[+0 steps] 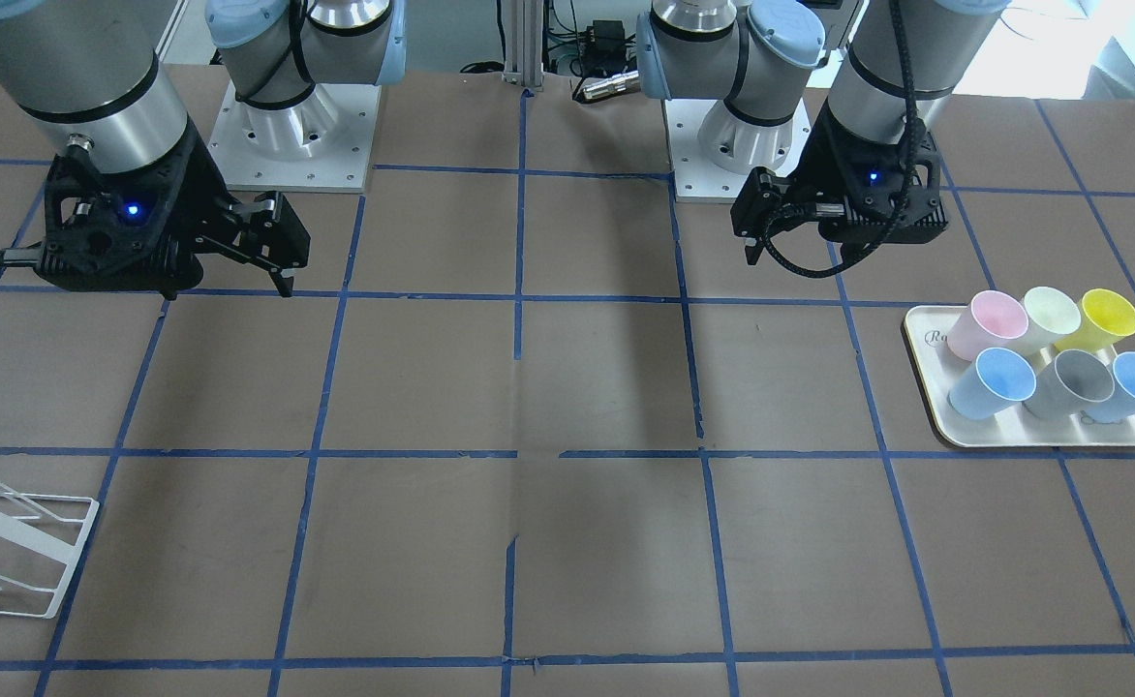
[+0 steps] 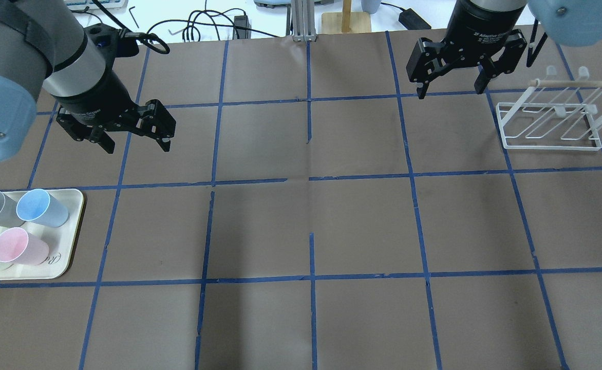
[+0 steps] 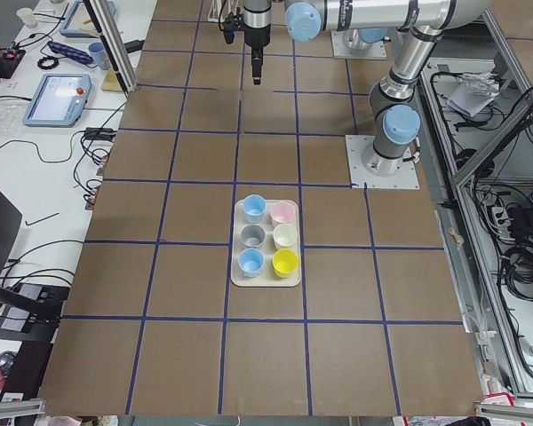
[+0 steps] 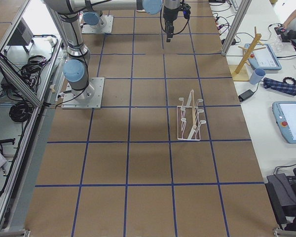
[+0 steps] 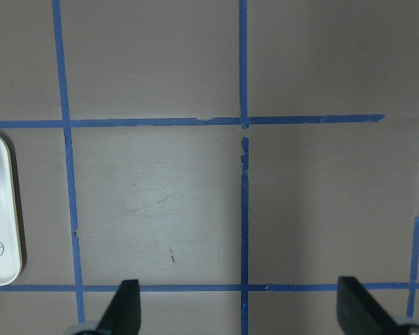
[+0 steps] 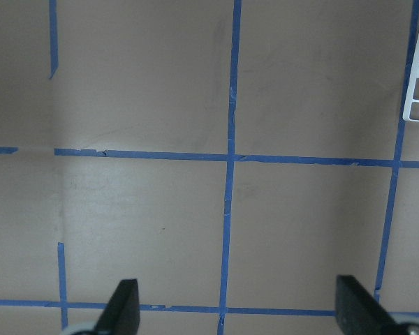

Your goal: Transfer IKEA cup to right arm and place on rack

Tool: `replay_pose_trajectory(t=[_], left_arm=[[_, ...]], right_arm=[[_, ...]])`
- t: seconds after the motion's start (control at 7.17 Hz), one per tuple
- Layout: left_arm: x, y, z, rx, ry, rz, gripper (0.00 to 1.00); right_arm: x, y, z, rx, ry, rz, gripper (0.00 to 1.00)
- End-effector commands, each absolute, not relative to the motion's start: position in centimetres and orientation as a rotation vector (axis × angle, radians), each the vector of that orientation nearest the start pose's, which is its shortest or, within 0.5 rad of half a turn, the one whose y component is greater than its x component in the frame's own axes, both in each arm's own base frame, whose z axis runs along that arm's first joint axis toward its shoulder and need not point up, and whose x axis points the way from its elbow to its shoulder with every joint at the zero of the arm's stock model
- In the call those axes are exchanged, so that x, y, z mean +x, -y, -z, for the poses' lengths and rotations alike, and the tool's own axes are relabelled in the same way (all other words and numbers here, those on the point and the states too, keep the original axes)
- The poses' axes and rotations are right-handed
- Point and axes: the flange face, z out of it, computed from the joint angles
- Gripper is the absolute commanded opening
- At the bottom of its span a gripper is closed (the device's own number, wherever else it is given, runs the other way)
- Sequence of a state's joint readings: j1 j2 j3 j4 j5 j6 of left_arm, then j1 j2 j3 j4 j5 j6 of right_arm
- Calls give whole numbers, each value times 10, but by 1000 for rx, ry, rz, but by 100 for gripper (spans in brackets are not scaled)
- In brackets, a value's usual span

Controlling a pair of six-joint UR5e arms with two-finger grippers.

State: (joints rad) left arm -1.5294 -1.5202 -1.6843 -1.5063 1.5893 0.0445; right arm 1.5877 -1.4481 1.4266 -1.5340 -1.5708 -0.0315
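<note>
Starting on the overhead view: left gripper (image 2: 139, 146) in the upper left of the frame, hanging above the brown counter (image 2: 362, 226), fingers spread wide and gripping nothing. Same story in the upper right with the right gripper (image 2: 451, 91): fingers apart, nothing between them, hovering near the left end of the rack (image 2: 551, 147). Backed up by both wrist views, with black fingertips (image 5: 126, 310) wide at the bottom corners and only blue-taped counter beneath. A sliver of the tray at the left edge of the left wrist view, a corner of white wire at the upper right of the right wrist view. Now the IKEA cup (image 1: 992, 382): upright, mouth up, on the cream tray (image 1: 1042, 434) at the right of the front-facing view, at the left end of the lower row. Just beside it the grey cup (image 1: 1071, 382), then a second blue cup (image 1: 1134, 385) of the same look at the row's right end. Behind those, a pink cup (image 1: 989, 324), a pale green cup (image 1: 1047, 317) and a yellow cup (image 1: 1100, 319). Six packed close together, clear of both grippers. Left gripper up and to the left of the tray in that view, apart from the cups. Rack well apart from the tray, over at the lower left edge there, wire prongs slanted, wooden peg (image 2: 578, 82) running along its top.
</note>
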Motion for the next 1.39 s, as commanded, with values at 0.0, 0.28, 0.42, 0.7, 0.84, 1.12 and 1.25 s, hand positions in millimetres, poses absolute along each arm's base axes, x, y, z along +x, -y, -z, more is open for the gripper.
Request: replay_pose_trajectory(t=[0.0, 0.28, 0.42, 0.7, 0.84, 1.12, 1.25], left_arm=[[-111, 473, -465, 2, -3123, 6, 100], [-113, 475, -460, -14, -3125, -20, 100], [-112, 476, -460, -17, -3136, -17, 100], [-73, 483, -460, -100, -3132, -21, 100], [-28, 488, -461, -15, -3151, -12, 100], [27, 488, -455, 86, -3160, -27, 100], [59, 486, -448, 176, -3159, -39, 100]], right_arm=[[142, 540, -492, -77, -3140, -24, 100], [142, 540, -492, -77, -3140, -24, 100], [142, 540, -492, -77, -3140, -24, 100], [142, 540, -491, -80, -3140, -27, 100], [142, 540, -491, -80, -3142, -27, 100], [142, 540, -491, -80, -3140, -27, 100], [142, 540, -491, -80, -3140, -27, 100]])
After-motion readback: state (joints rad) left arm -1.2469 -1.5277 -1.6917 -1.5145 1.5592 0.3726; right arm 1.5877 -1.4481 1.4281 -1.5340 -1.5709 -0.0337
